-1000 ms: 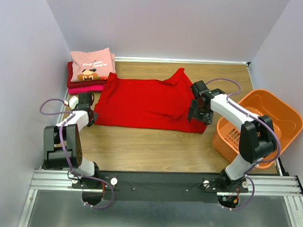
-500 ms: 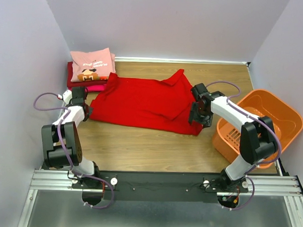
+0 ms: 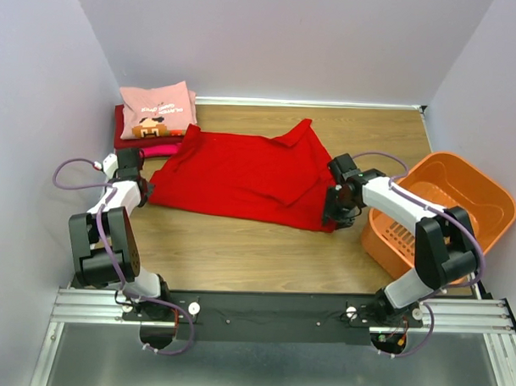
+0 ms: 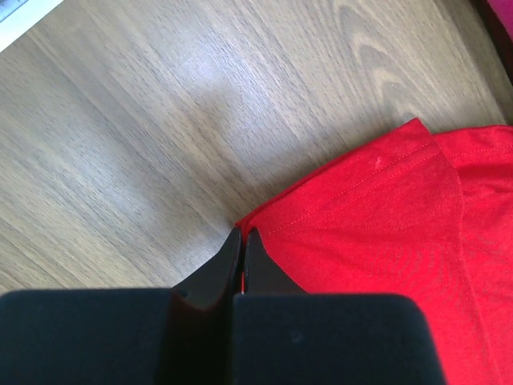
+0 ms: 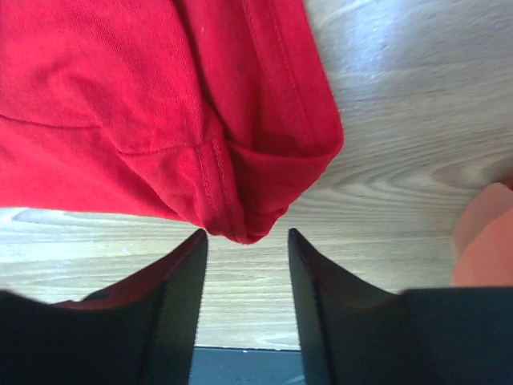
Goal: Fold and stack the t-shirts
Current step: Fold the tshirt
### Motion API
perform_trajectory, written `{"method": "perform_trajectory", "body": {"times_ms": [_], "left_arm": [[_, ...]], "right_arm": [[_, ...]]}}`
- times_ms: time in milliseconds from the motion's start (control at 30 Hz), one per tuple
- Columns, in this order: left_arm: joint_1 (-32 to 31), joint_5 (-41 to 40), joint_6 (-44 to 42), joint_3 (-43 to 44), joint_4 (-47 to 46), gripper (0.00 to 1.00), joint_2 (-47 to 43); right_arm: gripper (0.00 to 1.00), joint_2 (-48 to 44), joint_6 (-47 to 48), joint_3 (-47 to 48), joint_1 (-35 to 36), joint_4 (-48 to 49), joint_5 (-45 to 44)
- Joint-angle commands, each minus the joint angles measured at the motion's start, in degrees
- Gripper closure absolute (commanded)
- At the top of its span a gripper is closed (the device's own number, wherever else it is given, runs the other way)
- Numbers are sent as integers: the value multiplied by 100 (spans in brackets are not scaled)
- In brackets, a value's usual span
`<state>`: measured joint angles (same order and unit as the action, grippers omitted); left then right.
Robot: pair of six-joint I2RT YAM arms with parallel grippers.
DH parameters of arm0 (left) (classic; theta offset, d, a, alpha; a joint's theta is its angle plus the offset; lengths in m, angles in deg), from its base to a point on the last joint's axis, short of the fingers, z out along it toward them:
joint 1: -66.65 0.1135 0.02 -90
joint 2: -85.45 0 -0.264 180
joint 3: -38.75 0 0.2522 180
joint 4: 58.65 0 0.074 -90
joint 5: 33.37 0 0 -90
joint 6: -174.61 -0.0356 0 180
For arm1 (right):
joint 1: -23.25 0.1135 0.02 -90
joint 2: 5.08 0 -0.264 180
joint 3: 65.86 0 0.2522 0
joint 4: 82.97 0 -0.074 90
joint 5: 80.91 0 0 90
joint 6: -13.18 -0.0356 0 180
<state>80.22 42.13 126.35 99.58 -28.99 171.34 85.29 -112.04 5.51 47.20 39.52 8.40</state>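
Note:
A plain bright red t-shirt (image 3: 242,171) lies spread on the wooden table (image 3: 239,252), its top right part folded over. My left gripper (image 3: 142,182) is shut on the shirt's near left corner (image 4: 385,224); a sliver of red cloth shows between the pressed fingers (image 4: 243,234). My right gripper (image 3: 332,211) is open at the shirt's near right corner. The bunched hem (image 5: 248,216) hangs just at the tips of its fingers (image 5: 244,234), not pinched. A folded pile at the back left has a light pink printed t-shirt (image 3: 159,109) on top, over dark red (image 3: 127,138) and magenta (image 3: 158,149) ones.
An orange plastic basket (image 3: 487,197) stands at the right, close beside my right arm, and its edge shows in the right wrist view (image 5: 485,237). Purple walls close in the table on the left, back and right. A metal rail (image 3: 279,308) runs along the near edge.
My left gripper closed on the shirt's corner and drew it left and away. My right gripper moved nearer along the right hem and its jaws narrowed. The shirt shifted left.

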Motion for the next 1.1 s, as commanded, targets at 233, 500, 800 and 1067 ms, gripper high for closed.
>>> {"method": "perform_trajectory", "body": {"times_ms": [233,500,800,1067], "left_arm": [[129,-9,-139,-5,-52,100,51],[147,0,-166,-14,-52,100,42],[322,-105,-560,153,-34,100,95],[366,-448,-1000,364,62,100,104]], "right_arm": [[56,-46,112,-417,23,735,228],[67,130,331,-452,31,1044,218],[95,-159,428,-461,31,772,148],[95,16,797,119,31,-327,-441]]}}
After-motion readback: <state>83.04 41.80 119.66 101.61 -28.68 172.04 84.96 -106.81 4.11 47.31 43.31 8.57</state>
